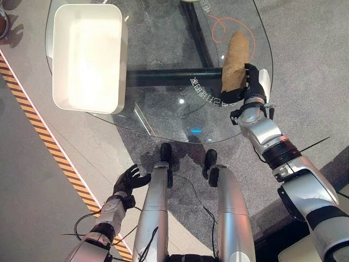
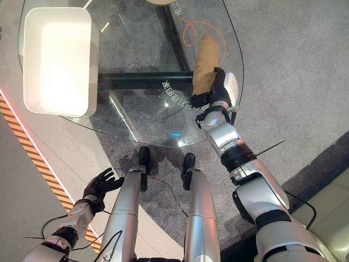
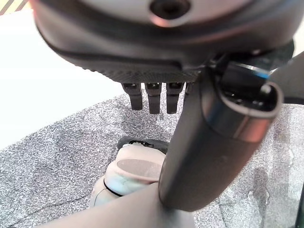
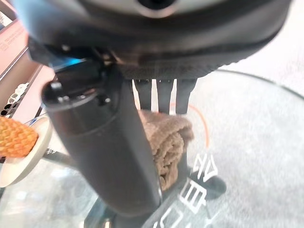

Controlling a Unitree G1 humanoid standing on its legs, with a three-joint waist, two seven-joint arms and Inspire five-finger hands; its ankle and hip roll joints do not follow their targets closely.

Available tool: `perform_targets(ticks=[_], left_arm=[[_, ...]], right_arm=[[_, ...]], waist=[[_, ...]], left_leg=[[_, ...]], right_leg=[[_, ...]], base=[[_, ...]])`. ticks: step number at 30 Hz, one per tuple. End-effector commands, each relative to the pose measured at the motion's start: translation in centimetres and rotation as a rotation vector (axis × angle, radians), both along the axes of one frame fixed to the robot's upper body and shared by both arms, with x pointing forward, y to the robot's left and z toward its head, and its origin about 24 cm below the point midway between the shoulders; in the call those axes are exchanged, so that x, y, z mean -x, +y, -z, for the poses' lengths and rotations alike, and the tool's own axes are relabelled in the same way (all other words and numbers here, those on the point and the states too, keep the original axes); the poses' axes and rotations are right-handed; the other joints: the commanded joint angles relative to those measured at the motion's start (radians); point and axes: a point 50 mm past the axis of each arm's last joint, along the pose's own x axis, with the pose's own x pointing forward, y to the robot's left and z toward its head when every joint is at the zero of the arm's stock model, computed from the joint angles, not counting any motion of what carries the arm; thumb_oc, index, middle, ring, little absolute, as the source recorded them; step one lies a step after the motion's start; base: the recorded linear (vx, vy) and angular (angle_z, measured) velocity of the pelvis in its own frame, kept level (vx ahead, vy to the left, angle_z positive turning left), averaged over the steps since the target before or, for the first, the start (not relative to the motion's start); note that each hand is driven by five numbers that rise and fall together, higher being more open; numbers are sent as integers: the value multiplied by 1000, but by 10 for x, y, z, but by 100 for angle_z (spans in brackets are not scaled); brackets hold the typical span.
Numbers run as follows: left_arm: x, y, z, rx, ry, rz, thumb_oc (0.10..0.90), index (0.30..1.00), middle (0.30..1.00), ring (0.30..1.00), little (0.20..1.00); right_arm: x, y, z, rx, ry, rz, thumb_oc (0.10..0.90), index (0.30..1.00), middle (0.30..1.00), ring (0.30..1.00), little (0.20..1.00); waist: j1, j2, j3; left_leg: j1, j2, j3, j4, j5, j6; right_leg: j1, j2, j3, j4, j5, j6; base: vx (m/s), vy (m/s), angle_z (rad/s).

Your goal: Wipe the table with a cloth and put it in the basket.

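A rolled brown cloth (image 1: 236, 60) lies on the right part of the round glass table (image 1: 163, 103), pointing away from me. My right hand (image 1: 248, 82) is at the cloth's near end, dark fingers curled round it and the white-covered thumb on its right side. In the right wrist view the cloth (image 4: 166, 142) sits between thumb and fingers. A white rectangular basket (image 1: 123, 54) stands on the table's left part, nothing visible inside. My left hand (image 1: 128, 183) hangs low beside the table's near edge, fingers spread and holding nothing.
An orange looped line (image 1: 221, 27) shows on the glass beyond the cloth. A dark frame bar (image 1: 174, 76) runs under the tabletop. A plate with an orange thing (image 4: 14, 137) sits at the far edge. Yellow-black striped tape (image 1: 49, 147) crosses the floor at left.
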Motion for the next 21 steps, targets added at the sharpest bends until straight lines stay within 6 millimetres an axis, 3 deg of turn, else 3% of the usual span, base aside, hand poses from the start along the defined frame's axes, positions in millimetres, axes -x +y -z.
perform_targets(ticks=[1, 21], left_arm=[[4, -25, 9, 16, 21, 69, 800, 900, 900, 900, 900], [2, -26, 7, 16, 20, 73, 800, 900, 900, 900, 900]], right_arm=[[0, 17, 23, 40, 126, -107, 100, 300, 300, 300, 200], [-2, 18, 13, 50, 71, -96, 100, 300, 300, 300, 200]], waist=[[22, 47, -24], [26, 52, -24]], left_leg=[[24, -5, 96, 25, -70, 67], [19, -7, 93, 23, -69, 70]], right_leg=[[12, 0, -11, -91, 51, 14], [2, -1, -12, -84, 53, 15]], base=[[0, 0, 0], [0, 0, 0]])
